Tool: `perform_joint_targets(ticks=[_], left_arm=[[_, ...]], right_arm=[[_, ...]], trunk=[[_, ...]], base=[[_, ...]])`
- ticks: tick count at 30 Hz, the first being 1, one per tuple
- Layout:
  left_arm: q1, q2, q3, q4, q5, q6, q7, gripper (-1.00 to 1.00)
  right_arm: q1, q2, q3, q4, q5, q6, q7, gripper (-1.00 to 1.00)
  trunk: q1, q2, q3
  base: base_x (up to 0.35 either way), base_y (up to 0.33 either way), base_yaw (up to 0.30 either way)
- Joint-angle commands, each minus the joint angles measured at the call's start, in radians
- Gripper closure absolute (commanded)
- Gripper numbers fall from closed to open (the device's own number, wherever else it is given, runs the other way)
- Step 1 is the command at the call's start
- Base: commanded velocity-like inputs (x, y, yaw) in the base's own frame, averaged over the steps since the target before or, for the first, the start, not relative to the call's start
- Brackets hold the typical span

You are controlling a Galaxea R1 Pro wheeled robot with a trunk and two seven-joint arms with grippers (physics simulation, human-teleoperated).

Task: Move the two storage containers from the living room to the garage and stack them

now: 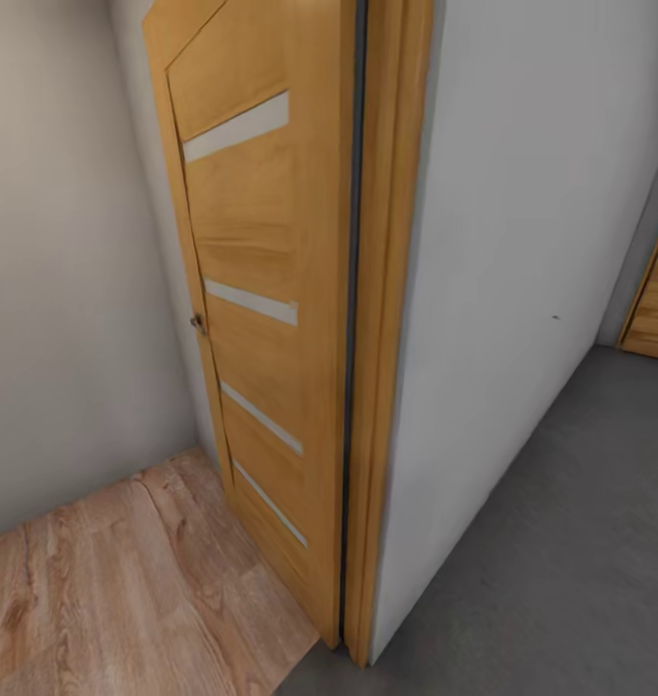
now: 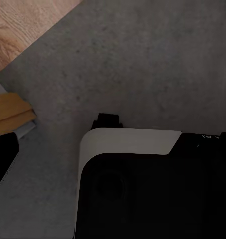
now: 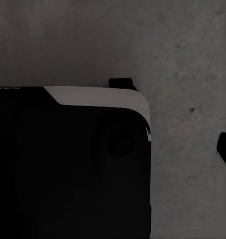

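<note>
Here, the robot faces an open wooden door (image 1: pixel 261 319) where wood planks (image 1: pixel 106 590) meet the grey concrete floor (image 1: pixel 560 541). It looks to be in transit; no containers are in sight, and neither tool's grip can be told. Next: find them.

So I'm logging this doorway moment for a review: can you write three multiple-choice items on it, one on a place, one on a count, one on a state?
1. The dark grey concrete floor lies where?
A. left of the door
B. right of the white wall end
C. nowhere

2. Pale horizontal strips on the honey-coloured wooden door?
A. two
B. four
C. six

3. That door is:
A. swung open
B. shut flush
C. off its hinges

Key:
1 B, grey beyond the white wall end, light wood plank floor on the left.
2 B, four strips count down the panel.
3 A, it angles away from its frame.
</note>
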Motion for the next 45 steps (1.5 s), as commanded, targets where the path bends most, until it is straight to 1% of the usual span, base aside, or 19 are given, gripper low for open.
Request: perform_joint_targets(ticks=[1, 10, 14, 45], left_arm=[[-0.001, 0.000, -0.001, 0.001, 0.010, -0.003, 0.000, -1.00], [-0.001, 0.000, -0.001, 0.001, 0.011, -0.003, 0.000, -1.00], [-0.001, 0.000, -0.001, 0.001, 0.011, -0.003, 0.000, -1.00], [-0.001, 0.000, -0.001, 0.001, 0.011, -0.003, 0.000, -1.00]], right_arm=[[-0.001, 0.001, 0.008, 0.003, -0.009, -0.005, -0.001, -1.00], [-0.001, 0.001, 0.009, 0.003, -0.009, -0.007, -0.001, -1.00], [-0.001, 0.001, 0.008, 0.003, -0.009, -0.008, -0.001, -1.00], [-0.001, 0.001, 0.008, 0.002, -0.009, -0.008, -0.001, -1.00]], trunk=[[0.001, -0.001, -0.001], [0.001, -0.001, -0.001], [0.001, -0.001, -0.001], [0.001, -0.001, -0.001]], base=[[0.321, 0.000, 0.000], [0.318, 0.000, 0.001], [0.129, 0.000, 0.122], [0.007, 0.000, 0.265]])
